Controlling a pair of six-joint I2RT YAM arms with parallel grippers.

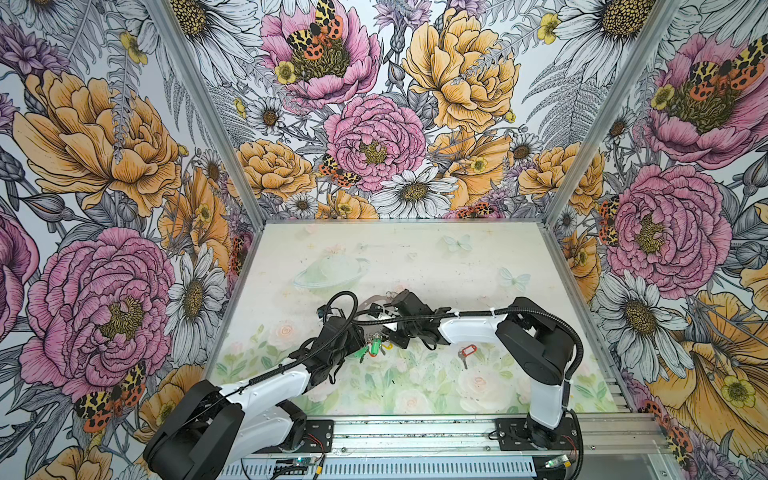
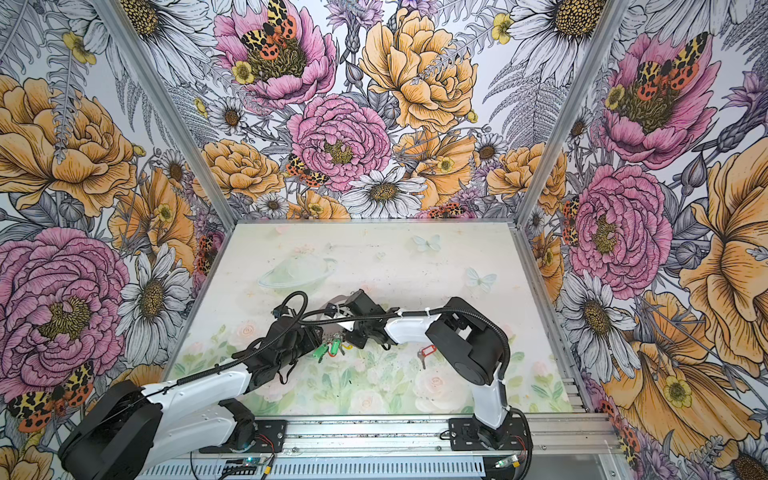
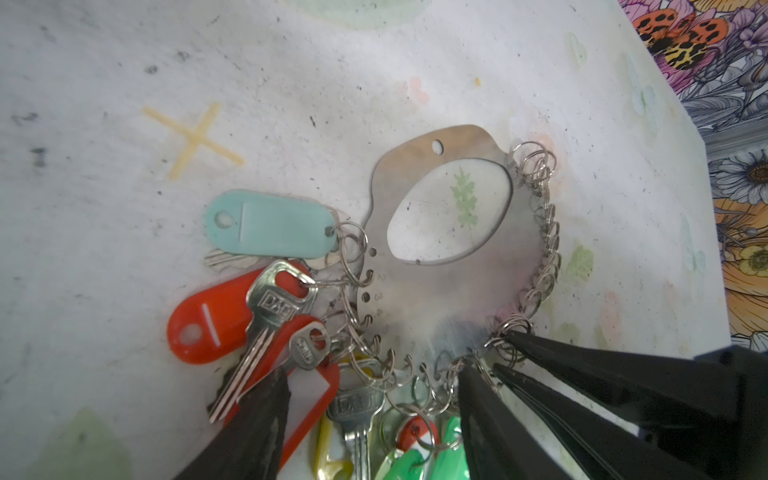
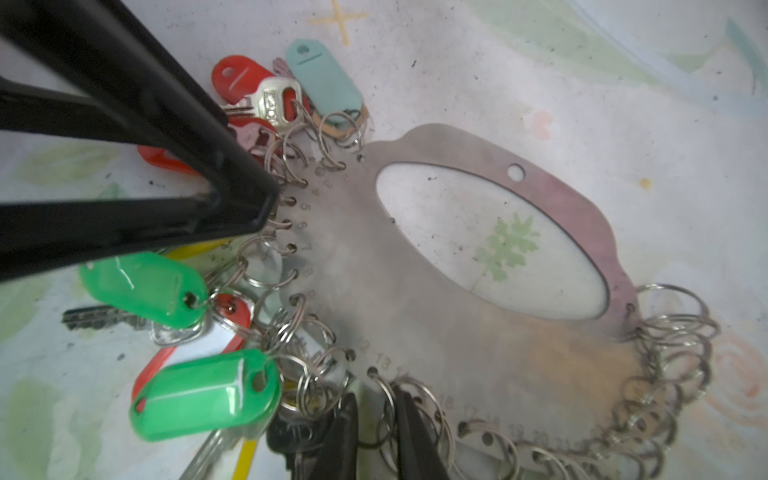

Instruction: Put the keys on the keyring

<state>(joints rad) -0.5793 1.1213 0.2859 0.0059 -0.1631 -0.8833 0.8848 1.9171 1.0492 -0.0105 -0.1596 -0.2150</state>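
Observation:
The keyring [image 3: 436, 291] [image 4: 415, 316] is a flat grey metal plate with an oval cut-out, lying on the mat, its edge fringed with wire rings. Several keys with red [image 3: 208, 324], teal [image 3: 270, 224] and green [image 4: 208, 395] tags hang on its rings. My left gripper [image 3: 370, 419] is open, its fingers straddling the tagged keys. My right gripper [image 4: 379, 419] has reached across, its jaws a narrow gap apart with a wire ring [image 4: 390, 399] between them. One loose key with a red tag [image 1: 467, 351] [image 2: 428, 353] lies on the mat beside the right arm. In both top views the arms hide most of the keyring.
Both arms meet over the middle of the pale floral mat [image 1: 415, 257]. Flower-printed walls close in the back and sides. The aluminium rail [image 1: 415, 436] with the arm bases runs along the front edge.

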